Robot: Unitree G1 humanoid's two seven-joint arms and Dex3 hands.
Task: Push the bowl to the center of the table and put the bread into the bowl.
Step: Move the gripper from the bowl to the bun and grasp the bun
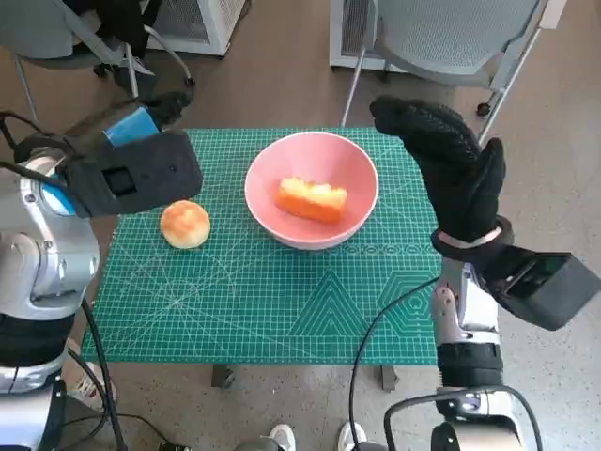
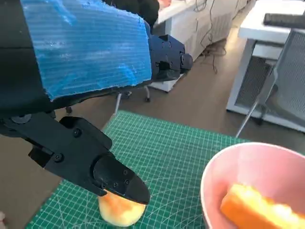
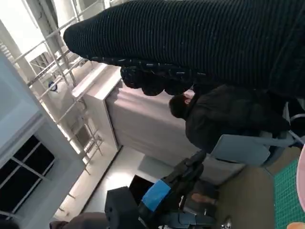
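A pink bowl [image 1: 282, 167] stands on the green mat [image 1: 282, 301], a little beyond its middle, with an orange-yellow piece of bread [image 1: 311, 199] lying inside it. A round bun [image 1: 185, 225] sits on the mat left of the bowl. My left hand [image 1: 131, 171] hovers well above and left of the bun, holding nothing. In the left wrist view its black fingers [image 2: 109, 176] spread over the bun [image 2: 121, 212], beside the bowl [image 2: 248, 160] and bread [image 2: 259, 210]. My gloved right hand [image 1: 453, 167] is raised right of the bowl, empty, apart from it.
Office chairs stand beyond the table, one at the far left [image 1: 66, 38] and one at the far right [image 1: 441, 38]. A person in dark clothes [image 3: 224, 119] sits in the right wrist view. Shoes [image 1: 282, 437] show at the table's near edge.
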